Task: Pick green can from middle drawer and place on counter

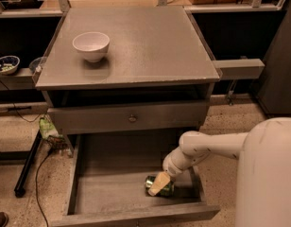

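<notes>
Camera view looks down on a grey cabinet with its middle drawer (112, 183) pulled out at the bottom. The green can (167, 189) is inside this drawer, on the floor near the front wall and toward the right side. It seems to lie on its side. The gripper (158, 184) is down in the drawer, right on top of the can, and hides part of it. It cannot be told if the gripper has hold of the can or not. The white arm (202, 148) reaches in from the right. Up above, the counter (150, 41) has a white bowl (91, 45) on its left part. The drawer front with the small knob (131, 118) is closed.
</notes>
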Robot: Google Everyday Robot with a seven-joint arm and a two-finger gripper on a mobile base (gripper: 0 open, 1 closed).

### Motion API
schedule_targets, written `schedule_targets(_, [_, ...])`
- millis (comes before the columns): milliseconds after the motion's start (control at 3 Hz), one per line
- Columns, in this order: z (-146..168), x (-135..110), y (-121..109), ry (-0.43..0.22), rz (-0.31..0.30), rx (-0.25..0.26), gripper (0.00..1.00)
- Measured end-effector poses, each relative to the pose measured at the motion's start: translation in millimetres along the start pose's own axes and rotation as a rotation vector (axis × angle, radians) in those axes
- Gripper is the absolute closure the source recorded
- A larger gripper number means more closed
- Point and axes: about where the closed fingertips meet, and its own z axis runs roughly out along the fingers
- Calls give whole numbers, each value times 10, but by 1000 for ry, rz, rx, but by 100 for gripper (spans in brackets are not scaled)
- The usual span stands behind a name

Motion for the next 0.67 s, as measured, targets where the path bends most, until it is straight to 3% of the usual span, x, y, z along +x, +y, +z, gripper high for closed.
schedule_targets(333, [21,-5,16,-2,0,-8,0])
schedule_targets(667, [162,-8,86,-11,-18,-56,0])
